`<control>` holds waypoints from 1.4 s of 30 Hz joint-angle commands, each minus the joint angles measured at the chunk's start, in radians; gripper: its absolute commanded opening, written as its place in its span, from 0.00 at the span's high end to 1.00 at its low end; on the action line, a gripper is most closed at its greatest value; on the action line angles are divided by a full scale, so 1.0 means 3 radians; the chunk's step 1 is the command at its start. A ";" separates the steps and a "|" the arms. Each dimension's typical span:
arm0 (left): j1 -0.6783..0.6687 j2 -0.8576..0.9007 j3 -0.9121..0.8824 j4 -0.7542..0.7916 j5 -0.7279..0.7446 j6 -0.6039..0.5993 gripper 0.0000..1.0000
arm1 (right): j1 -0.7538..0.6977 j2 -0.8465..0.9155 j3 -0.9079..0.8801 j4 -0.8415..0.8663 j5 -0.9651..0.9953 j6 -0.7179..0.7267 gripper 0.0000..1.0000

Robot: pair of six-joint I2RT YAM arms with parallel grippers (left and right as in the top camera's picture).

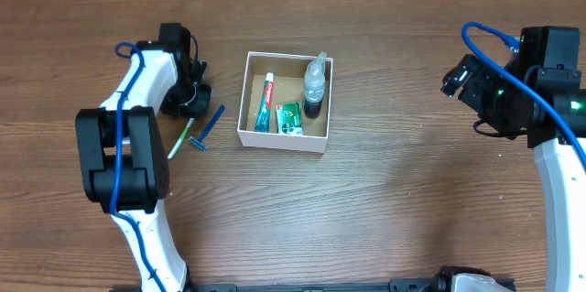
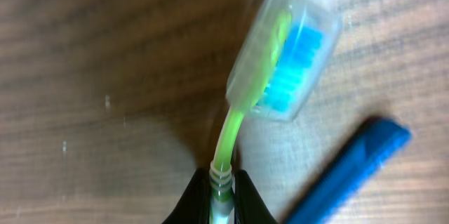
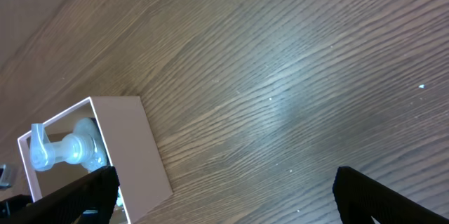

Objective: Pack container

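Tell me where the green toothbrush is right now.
Overhead, the green toothbrush is left of the container, beside a blue handle; the left tool pinches its stem.

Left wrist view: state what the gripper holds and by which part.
The left gripper is shut on the green toothbrush, pinching its ribbed handle below the capped head. The right gripper is open and empty.

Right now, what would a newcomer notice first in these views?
The white box mid-table, already holding a toothpaste, a small green box and a clear bottle. Left of it, the left end effector is clamped on a green toothbrush with a capped, blue-bristled head, a blue handle lying beside it. The right end effector hangs open and empty, off to the box's right.
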 commanded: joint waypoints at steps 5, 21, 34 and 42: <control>-0.0167 -0.0144 0.1333 -0.0785 0.0281 -0.0013 0.96 | -0.0005 -0.0010 0.0020 0.0017 -0.0006 0.0014 0.00; -0.1137 -0.0198 0.1310 -0.0796 0.0455 -0.0390 0.94 | -0.0005 -0.0010 0.0020 0.0017 -0.0006 0.0014 0.00; -0.1164 -0.0348 0.1179 -0.0637 0.0626 -0.0448 0.65 | -0.0005 -0.0010 0.0020 0.0017 -0.0006 0.0014 0.00; -0.0940 -0.0582 0.1322 -0.1057 -0.0197 -0.0434 0.51 | -0.0005 -0.0010 0.0020 0.0017 -0.0006 0.0014 0.00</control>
